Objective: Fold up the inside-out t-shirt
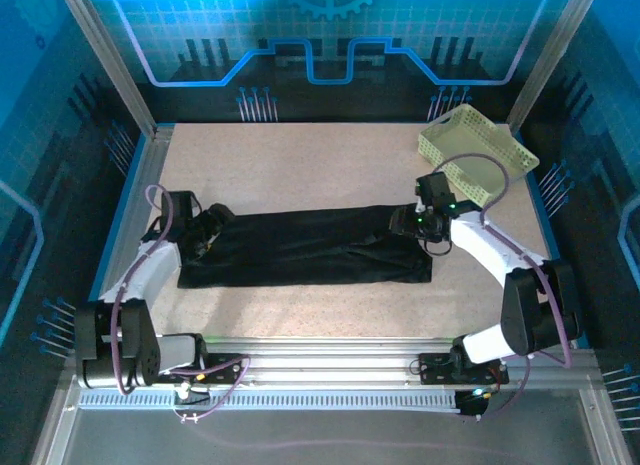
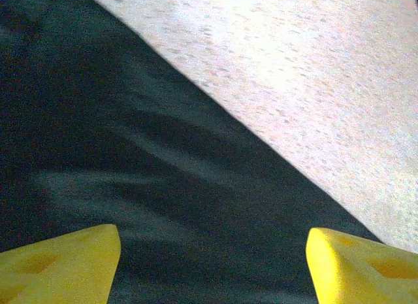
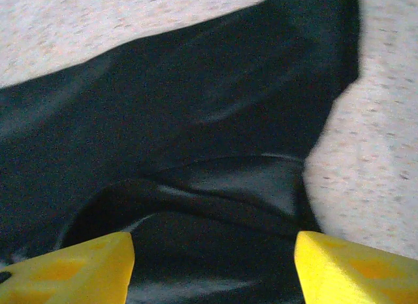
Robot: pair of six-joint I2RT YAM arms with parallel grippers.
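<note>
I see the black t-shirt (image 1: 300, 247) lying as a long flat band across the middle of the surface (image 1: 300, 165), centre of the top view. My left pincer (image 1: 205, 235) is at its left end and my right pincer (image 1: 405, 223) at its right end. Both have their yellow fingers (image 2: 65, 265) spread apart over the cloth, clamping nothing. The pale basket (image 1: 475, 150) stands at upper right.

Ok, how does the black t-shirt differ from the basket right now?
The t-shirt is black, soft cloth; the basket is pale yellow-green plastic lattice. The t-shirt lies flat in a band across the middle; the basket sits at the far right corner. The left gripper and right gripper are at the t-shirt's ends; the basket stands apart from both. Both rest on the speckled table.
</note>
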